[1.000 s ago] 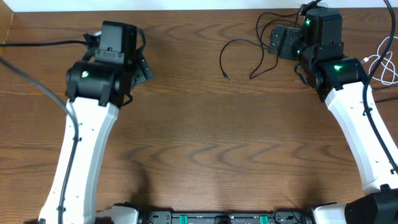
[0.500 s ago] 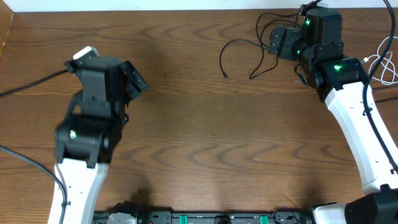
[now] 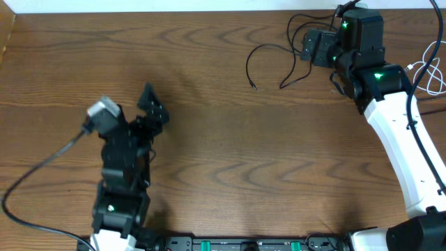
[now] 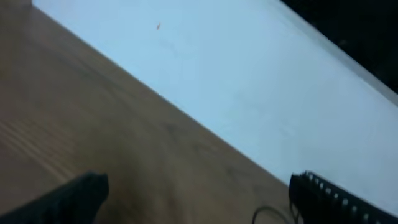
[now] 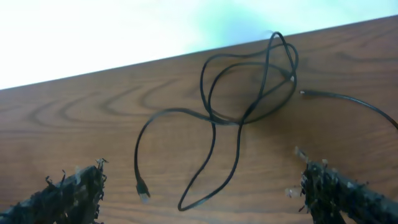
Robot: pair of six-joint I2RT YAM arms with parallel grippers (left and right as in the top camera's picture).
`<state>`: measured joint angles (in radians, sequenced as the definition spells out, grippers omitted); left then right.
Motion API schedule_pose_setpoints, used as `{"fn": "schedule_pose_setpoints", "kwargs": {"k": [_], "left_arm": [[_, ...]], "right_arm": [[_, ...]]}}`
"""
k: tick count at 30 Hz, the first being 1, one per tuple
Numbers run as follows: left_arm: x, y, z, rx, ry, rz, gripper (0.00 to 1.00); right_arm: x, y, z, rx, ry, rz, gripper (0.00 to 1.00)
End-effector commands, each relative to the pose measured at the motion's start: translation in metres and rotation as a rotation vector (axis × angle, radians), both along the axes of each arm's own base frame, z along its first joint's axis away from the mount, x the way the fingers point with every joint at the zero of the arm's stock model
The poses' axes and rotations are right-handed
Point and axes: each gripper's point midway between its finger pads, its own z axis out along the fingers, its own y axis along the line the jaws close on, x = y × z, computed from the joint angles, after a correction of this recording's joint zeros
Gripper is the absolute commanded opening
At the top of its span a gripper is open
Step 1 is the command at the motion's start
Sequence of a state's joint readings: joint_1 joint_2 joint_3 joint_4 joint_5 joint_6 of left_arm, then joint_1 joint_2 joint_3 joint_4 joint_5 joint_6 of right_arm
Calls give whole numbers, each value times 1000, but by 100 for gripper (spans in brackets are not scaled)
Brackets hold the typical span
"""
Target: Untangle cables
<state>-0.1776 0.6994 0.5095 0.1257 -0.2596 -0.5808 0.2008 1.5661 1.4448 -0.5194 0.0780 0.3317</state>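
Observation:
The black cables (image 3: 268,59) lie in a loose tangle at the table's back right, with one plug end (image 3: 254,86) pointing toward the middle. In the right wrist view the black cables (image 5: 239,106) form crossing loops ahead of the fingers, with a plug (image 5: 143,193) at the lower left. A white cable (image 3: 432,70) lies at the far right edge. My right gripper (image 3: 308,47) is open and empty high above the tangle, as its wrist view (image 5: 199,199) shows. My left gripper (image 3: 153,108) is open and empty high over the table's middle left, far from the cables; its wrist view (image 4: 199,202) is blurred.
The wooden table (image 3: 223,153) ends at a white wall along its back edge (image 4: 249,74). A thick black arm wire (image 3: 42,167) trails across the front left. The right arm (image 3: 397,139) spans the right side.
My left arm has turned and shifted slightly toward the front, its gripper staying open. The right arm and the cables have not moved.

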Motion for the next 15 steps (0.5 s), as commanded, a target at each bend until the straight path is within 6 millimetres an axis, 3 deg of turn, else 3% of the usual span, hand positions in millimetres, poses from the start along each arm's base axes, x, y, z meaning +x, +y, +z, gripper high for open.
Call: {"fn": "schedule_pose_setpoints", "kwargs": {"k": [1, 15], "left_arm": [[-11, 2, -17, -8, -33, -2, 98], [-52, 11, -85, -31, -106, 9, 98]], "right_arm": [[1, 2, 5, -4, -10, 7, 99], [1, 2, 5, -4, -10, 7, 99]]}}
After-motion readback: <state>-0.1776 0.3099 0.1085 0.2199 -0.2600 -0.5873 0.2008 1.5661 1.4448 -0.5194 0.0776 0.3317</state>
